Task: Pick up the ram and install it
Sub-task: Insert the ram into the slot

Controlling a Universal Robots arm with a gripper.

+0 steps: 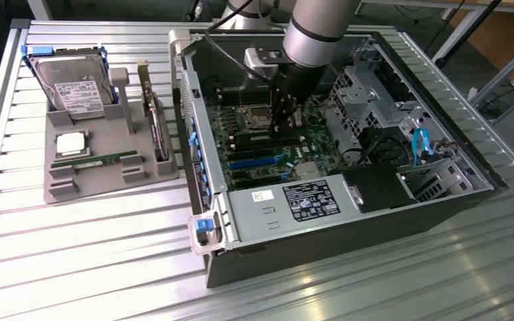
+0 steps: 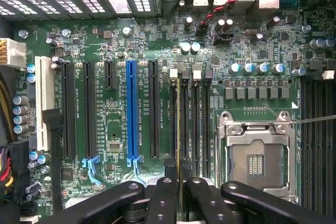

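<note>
Straight down into case (image 1: pixel 347 244), arm vertical; pincer (image 2: pixel 179 186) clamped on ram (image 2: pixel 179 124) edge-on over memory slots (image 2: pixel 196 124).

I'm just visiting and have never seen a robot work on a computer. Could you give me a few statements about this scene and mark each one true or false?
1. The end effector hovers over the gray tray. False: it is inside the open computer case, above the motherboard.
2. A hard drive stands in the tray. True.
3. The silver processor chip sits in the motherboard's socket. False: it lies on the tray, and the socket looks empty.
4. A thin ram stick shows edge-on between the end effector's fingers, in line with the memory slots. True.
</note>
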